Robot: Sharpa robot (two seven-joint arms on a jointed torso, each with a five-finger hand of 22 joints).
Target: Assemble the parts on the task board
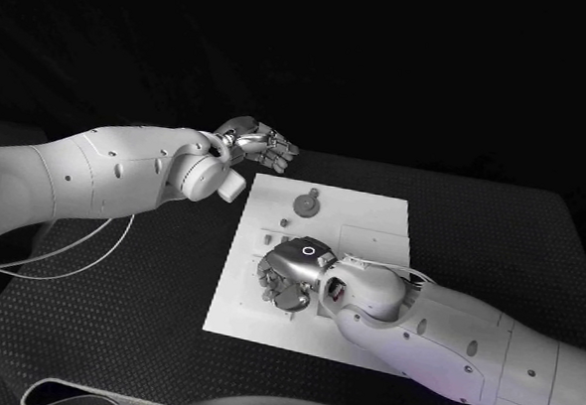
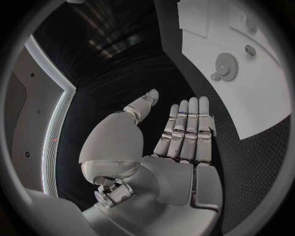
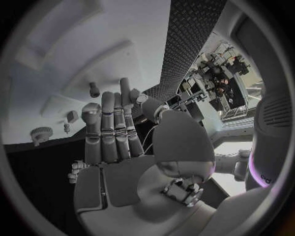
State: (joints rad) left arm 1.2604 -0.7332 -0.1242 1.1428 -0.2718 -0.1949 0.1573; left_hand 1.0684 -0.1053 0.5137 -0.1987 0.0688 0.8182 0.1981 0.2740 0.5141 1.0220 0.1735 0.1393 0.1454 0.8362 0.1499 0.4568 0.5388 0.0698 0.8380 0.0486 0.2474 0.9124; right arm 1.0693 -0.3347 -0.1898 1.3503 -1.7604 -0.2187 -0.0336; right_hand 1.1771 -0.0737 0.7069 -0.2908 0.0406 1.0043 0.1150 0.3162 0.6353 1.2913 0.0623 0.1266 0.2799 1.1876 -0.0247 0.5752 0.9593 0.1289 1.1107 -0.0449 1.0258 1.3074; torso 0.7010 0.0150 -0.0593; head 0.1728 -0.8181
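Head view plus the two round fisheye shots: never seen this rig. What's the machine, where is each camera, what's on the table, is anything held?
It is a two-armed robot with silver many-fingered hands at a black table. The square picture comes from a camera on its head, looking down. Each round picture comes from a camera at a wrist, behind that arm's own hand.

On the table lies the white task board, which carries a round gear part and smaller pieces.

The left hand hovers beyond the board's far left corner; its wrist view shows the fingers straight and apart, holding nothing. The right hand is over the board's left side, palm down; its wrist view shows the thumb and forefinger pinched together on a small part.
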